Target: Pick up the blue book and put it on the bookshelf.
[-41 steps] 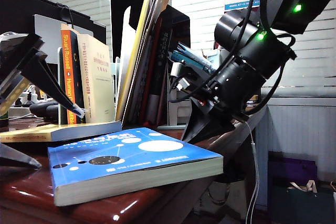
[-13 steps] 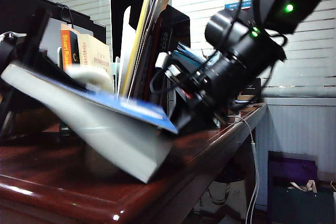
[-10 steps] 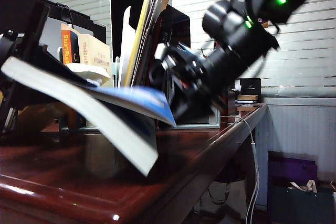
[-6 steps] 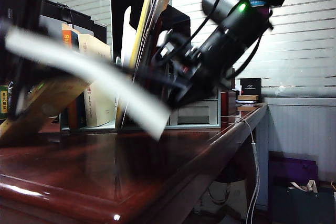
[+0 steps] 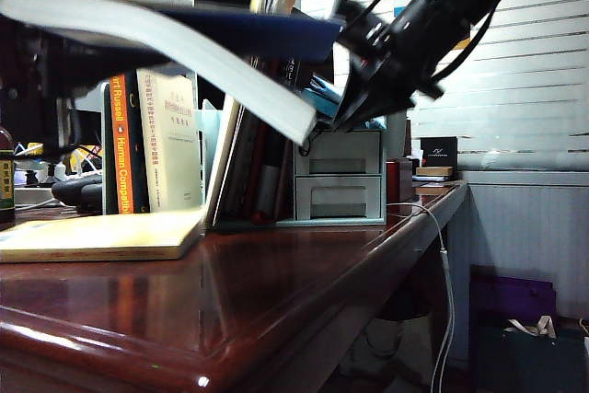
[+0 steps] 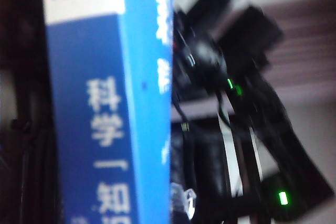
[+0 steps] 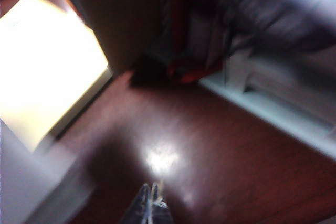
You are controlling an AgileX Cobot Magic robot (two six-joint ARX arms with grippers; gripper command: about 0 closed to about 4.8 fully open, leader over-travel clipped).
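The blue book (image 5: 175,29) hangs high above the table at the upper left, tilted, with its white page edges facing the exterior camera. My left gripper (image 5: 37,48) is shut on its left end; the fingertips are hidden behind the book. In the left wrist view the blue book (image 6: 110,103) stands left of centre, spine and white Chinese text showing. My right gripper (image 5: 350,109) hovers just off the book's right corner, apart from it, and in its own view the right gripper (image 7: 152,195) is shut and empty over the wood. The bookshelf (image 5: 211,131) stands behind, under the book.
A pale-yellow paperback (image 5: 101,232) lies flat on the table at the left and shows as a bright slab (image 7: 47,66) in the right wrist view. Upright books (image 5: 152,140) fill the rack's left part. A grey two-drawer box (image 5: 338,181) stands at its right. The table edge (image 5: 276,319) runs along the front.
The blue book has swung up off the table from a low tilt to high in the air. My right arm has risen and drawn back to the upper right.
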